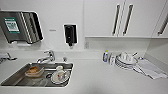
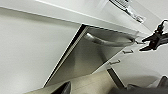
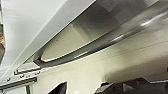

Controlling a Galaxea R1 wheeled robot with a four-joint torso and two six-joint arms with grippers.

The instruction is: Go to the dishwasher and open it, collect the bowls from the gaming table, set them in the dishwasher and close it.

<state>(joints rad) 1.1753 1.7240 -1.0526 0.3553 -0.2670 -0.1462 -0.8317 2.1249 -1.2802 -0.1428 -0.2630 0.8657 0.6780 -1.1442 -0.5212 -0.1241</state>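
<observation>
The dishwasher [image 2: 92, 53] has a brushed steel front and sits under the white counter, its door shut. Its bar handle [image 2: 107, 43] runs along the top edge. My right gripper [image 2: 143, 45] hangs open just off one end of that handle, touching nothing. In the right wrist view the handle [image 3: 100, 46] crosses close in front of my right gripper [image 3: 80, 90], outside its fingers. My left gripper [image 2: 96, 90] stands open and empty, lower down in front of the steel door. The bowls and the gaming table are out of view.
Straight ahead is a white counter [image 1: 100, 77] with a steel sink [image 1: 15, 77] holding a plate, a cup and a brownish dish. A stack of plates with cups [image 1: 126, 61], a small bottle [image 1: 105, 56] and a cloth [image 1: 150, 68] sit at the right. Wall cabinets [image 1: 120, 17] hang above.
</observation>
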